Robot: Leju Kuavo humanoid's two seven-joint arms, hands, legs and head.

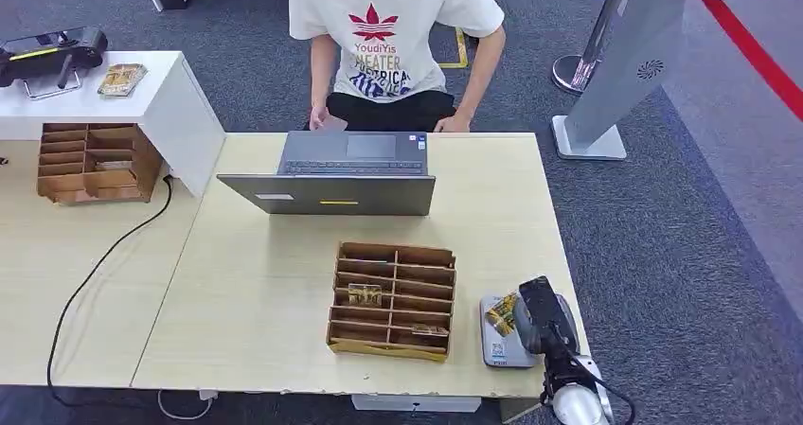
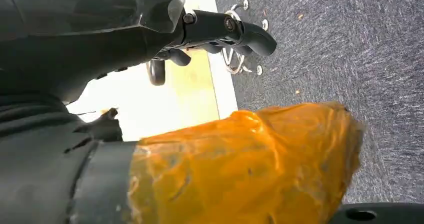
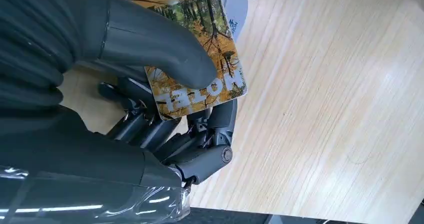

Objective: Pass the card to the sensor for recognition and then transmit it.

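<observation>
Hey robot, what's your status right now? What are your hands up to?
Right hand pinching card over sensor. Left hand hanging off the table, holding nothing. Nothing in the way.

The glossy rectangular card, printed with autumn-leaf scenery and pale lettering (partly hidden by the thumb), was pinched in the right hand. It hovered over the flat grey sensor pad at the table's five o'clock corner.

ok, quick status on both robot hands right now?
Left robot hand: cannot tell; fingers partly visible, nothing seen in them.
Right robot hand: holding the card, pinched under the thumb, over the sensor.
</observation>
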